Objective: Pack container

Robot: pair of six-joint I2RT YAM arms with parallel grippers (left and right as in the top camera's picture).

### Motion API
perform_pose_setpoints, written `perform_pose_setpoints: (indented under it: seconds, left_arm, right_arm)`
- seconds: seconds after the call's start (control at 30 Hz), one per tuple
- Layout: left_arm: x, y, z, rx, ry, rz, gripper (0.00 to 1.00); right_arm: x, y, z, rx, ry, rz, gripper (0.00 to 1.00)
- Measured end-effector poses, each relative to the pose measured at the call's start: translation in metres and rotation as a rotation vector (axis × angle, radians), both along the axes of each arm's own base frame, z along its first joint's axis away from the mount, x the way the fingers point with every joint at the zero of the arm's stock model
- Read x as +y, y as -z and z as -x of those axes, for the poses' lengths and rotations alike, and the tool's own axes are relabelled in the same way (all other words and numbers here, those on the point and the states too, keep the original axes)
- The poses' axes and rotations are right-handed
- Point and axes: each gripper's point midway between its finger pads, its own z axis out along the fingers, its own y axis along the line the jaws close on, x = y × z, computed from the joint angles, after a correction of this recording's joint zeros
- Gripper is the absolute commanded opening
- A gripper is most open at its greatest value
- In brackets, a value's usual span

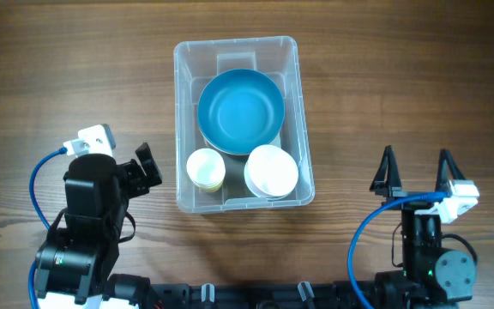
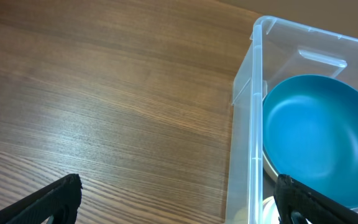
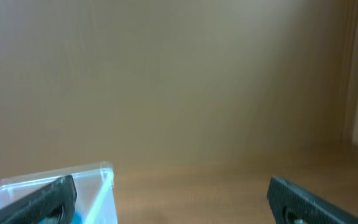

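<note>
The clear plastic container [image 1: 181, 120] stands at the table's middle. Inside it lie a large blue bowl [image 1: 240, 110], a pale yellow cup [image 1: 205, 169] and a white cup or small bowl [image 1: 271, 172]. My left gripper [image 1: 147, 167] is open and empty, just left of the container's near left corner. In the left wrist view the container's wall [image 2: 247, 124] and the blue bowl [image 2: 319, 134] show on the right, with the gripper [image 2: 176, 202] over bare wood. My right gripper [image 1: 416, 170] is open and empty, well to the right of the container; its view shows a container corner [image 3: 101, 177] at lower left.
The wooden table [image 1: 75, 69] runs all round the container. Blue cables [image 1: 37, 176] loop beside each arm near the front edge.
</note>
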Motion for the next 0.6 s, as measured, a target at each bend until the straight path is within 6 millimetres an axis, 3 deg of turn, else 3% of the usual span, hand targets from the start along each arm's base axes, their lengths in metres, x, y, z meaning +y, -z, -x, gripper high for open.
perform_pose_setpoints:
  seconds: [0.1,0.17,0.33,0.6]
  left_arm:
    - [0.000,0.000,0.000,0.000,0.000,0.000,1.00]
    - [0.000,0.000,0.000,0.000,0.000,0.000,1.00]
    - [0.000,0.000,0.000,0.000,0.000,0.000,1.00]
    - [0.000,0.000,0.000,0.000,0.000,0.000,1.00]
  right_arm:
    - [0.002,0.001,-0.002,-0.095,-0.002,0.026,1.00]
    - [0.004,0.014,-0.006,-0.092,-0.003,0.063,1.00]
    - [0.003,0.092,-0.020,0.165,-0.006,0.075,1.00]
    - [0.005,0.097,-0.020,0.187,-0.019,0.060,1.00]
